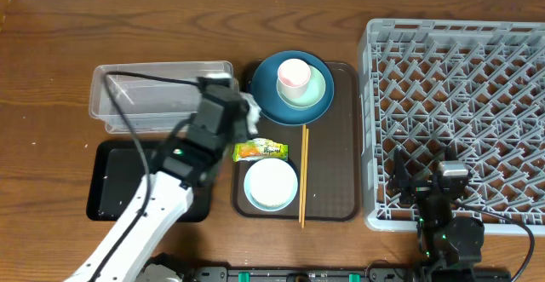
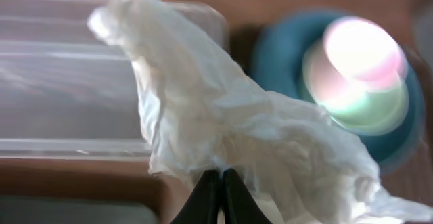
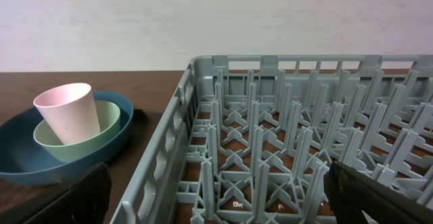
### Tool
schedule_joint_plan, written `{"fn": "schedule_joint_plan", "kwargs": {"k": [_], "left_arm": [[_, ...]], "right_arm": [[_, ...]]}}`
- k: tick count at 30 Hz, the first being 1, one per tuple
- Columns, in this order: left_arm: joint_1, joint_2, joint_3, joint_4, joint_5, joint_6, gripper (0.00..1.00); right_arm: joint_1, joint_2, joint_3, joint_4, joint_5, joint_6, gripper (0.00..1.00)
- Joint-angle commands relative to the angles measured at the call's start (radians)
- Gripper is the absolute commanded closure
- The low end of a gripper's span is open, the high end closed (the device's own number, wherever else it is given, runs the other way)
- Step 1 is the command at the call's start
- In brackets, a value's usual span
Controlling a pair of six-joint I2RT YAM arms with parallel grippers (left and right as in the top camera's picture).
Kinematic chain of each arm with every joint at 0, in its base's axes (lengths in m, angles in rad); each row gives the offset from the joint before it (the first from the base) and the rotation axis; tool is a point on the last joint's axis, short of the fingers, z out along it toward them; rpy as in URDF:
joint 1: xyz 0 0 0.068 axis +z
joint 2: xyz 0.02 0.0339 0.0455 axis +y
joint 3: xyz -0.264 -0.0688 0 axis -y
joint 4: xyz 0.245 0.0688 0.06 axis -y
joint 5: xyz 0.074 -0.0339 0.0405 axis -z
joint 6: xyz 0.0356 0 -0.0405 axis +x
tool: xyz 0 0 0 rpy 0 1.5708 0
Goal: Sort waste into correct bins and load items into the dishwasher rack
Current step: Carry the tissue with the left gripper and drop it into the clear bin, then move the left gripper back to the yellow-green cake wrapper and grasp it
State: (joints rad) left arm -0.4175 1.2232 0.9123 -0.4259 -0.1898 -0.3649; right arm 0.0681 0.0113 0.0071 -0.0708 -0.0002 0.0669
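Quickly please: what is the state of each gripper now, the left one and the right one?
Left gripper: closed, holding the crumpled white tissue.
Right gripper: open, holding nothing.

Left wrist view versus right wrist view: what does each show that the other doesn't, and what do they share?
Only the left wrist: the crumpled white tissue pinched in the shut left gripper, with the clear tub behind. Only the right wrist: the grey dishwasher rack and the open right gripper. Both: the dark blue plate with the green bowl and pink cup.
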Motion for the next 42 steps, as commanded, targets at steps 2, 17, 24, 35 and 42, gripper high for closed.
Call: {"fn": "schedule_joint_plan", "kwargs": {"k": [2,17,24,35,42], "left_arm": [[0.103,0.022,0.024,0.040,-0.070,0.010,0.94],[0.273,0.216,0.024,0.214,-0.062,0.010,0.49],[0.270,0.167,0.025,0.229,-0.049,0.018,0.32],[0.062,-0.063,0.024,-0.333,0.183,-0.161,0.87],[-0.121,-0.007,0.005,-0.317,0.135,-0.171,0.94]], "right_arm": [[0.009,-0.005,-0.002,-0.004,0.000,-0.005,0.01],[0.009,-0.005,-0.002,-0.004,0.000,-0.005,0.01],[0.009,-0.005,-0.002,-0.004,0.000,-0.005,0.01],[0.009,-0.005,-0.002,-0.004,0.000,-0.005,0.01],[0.009,-0.005,-0.002,-0.004,0.000,-0.005,0.01]]}}
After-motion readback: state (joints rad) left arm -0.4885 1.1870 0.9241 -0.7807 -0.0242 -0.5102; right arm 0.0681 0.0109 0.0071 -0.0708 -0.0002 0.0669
